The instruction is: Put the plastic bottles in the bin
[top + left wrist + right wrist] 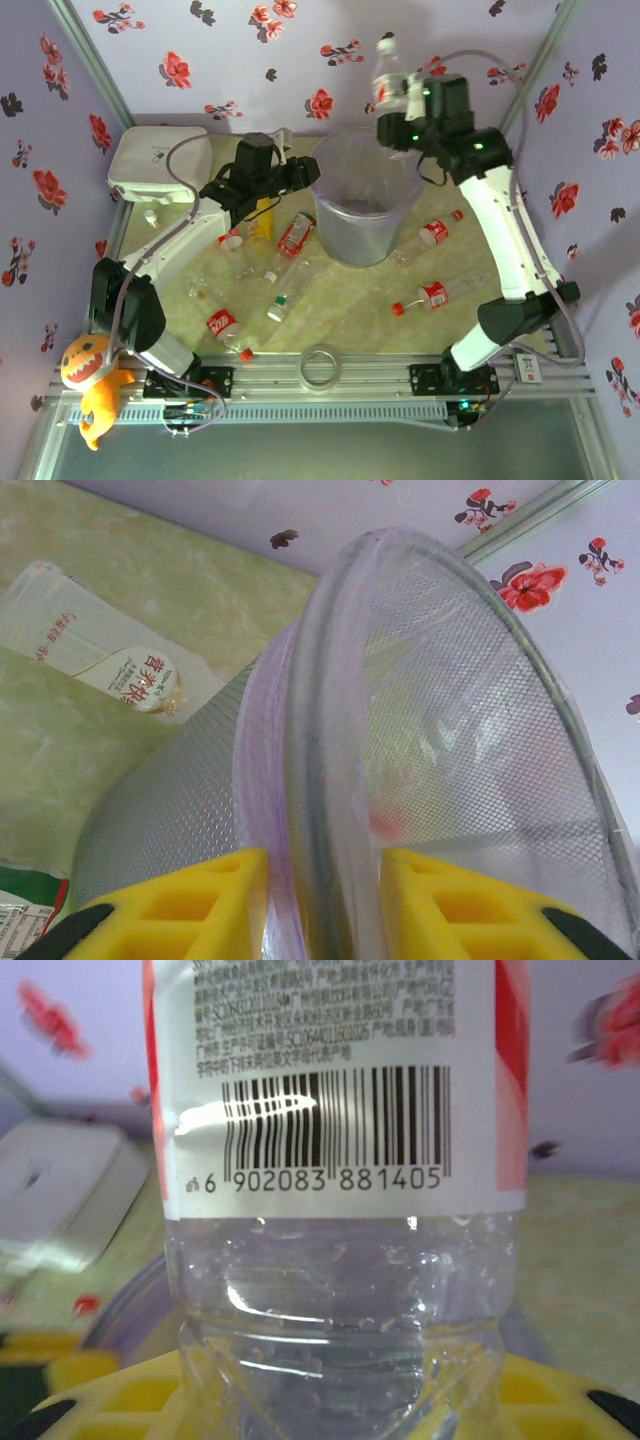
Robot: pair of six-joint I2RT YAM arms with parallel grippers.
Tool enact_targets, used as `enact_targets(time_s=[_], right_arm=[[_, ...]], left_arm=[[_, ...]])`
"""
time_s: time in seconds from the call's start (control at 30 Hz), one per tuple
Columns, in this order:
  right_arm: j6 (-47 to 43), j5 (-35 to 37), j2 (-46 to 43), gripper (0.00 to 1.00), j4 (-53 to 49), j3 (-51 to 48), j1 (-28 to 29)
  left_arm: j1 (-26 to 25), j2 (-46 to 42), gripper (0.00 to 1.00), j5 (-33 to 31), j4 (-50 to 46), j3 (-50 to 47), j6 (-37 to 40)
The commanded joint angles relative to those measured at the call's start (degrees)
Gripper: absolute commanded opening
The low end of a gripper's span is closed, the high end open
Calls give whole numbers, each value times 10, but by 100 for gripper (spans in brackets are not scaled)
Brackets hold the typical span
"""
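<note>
Bottle (387, 72) aloft at the far-right rim of the bin (350, 235), its mouth unobstructed.
Right gripper (397, 112) clamps the clear, red-labelled bottle upright; left gripper (306, 176) pinches the bin's left rim.

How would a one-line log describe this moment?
left gripper: shut on bin rim | right gripper: shut on bottle near bin | other bottles: on table

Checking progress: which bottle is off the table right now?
The bottle held in the right gripper, raised near the bin rim. All the others lie on the table.
</note>
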Motion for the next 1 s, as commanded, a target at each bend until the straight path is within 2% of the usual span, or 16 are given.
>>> enact_targets(time_s=[0.0, 0.13, 0.43, 0.7, 0.97], right_arm=[[-32, -30, 27, 42, -52, 16, 40], [-32, -35, 27, 42, -53, -23, 64], [-23, -44, -39, 42, -15, -172, 67], [-28, -40, -36, 44, -17, -207, 62], [-27, -47, -22, 59, -13, -213, 49]], left_arm=[[-10, 10, 34, -5, -6, 13, 8], [-10, 10, 34, -9, -7, 15, 8], [-10, 18, 33, -16, -6, 21, 10], [-10, 26, 33, -17, 1, 24, 3], [-10, 24, 33, -21, -1, 22, 3]])
